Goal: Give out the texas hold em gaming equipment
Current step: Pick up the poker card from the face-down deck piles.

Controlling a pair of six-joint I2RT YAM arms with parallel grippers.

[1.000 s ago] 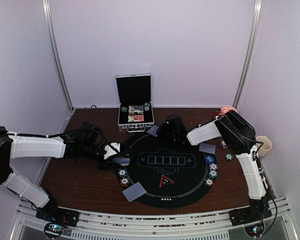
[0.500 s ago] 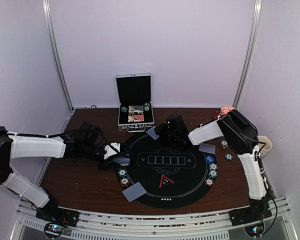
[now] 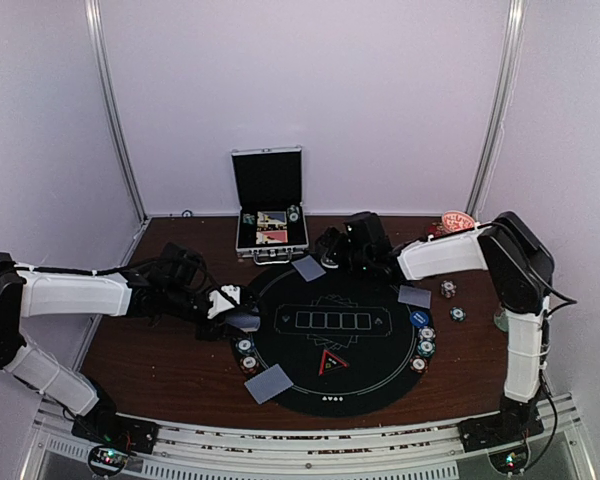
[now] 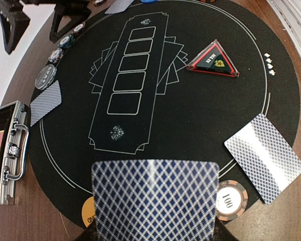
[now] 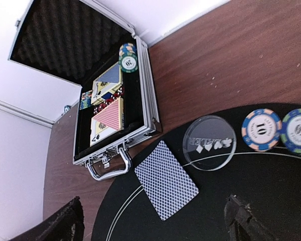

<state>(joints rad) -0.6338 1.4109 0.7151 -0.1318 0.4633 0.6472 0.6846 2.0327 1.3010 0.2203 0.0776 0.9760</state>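
Black mat [image 3: 330, 345] holds three cards [image 3: 270, 383], chips [image 3: 421, 340]; left gripper [image 3: 230, 306] pinches card deck [image 4: 155, 201]; right gripper [image 5: 153, 221] wide, empty; case [image 3: 268, 178] part-stocked.

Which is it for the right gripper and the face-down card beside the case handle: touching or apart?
Apart. The right wrist view shows the right gripper open, its fingers on either side of the card, with bare black mat between them.

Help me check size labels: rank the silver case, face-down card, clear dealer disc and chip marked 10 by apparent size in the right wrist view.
1. silver case
2. face-down card
3. clear dealer disc
4. chip marked 10, slightly smaller than the disc
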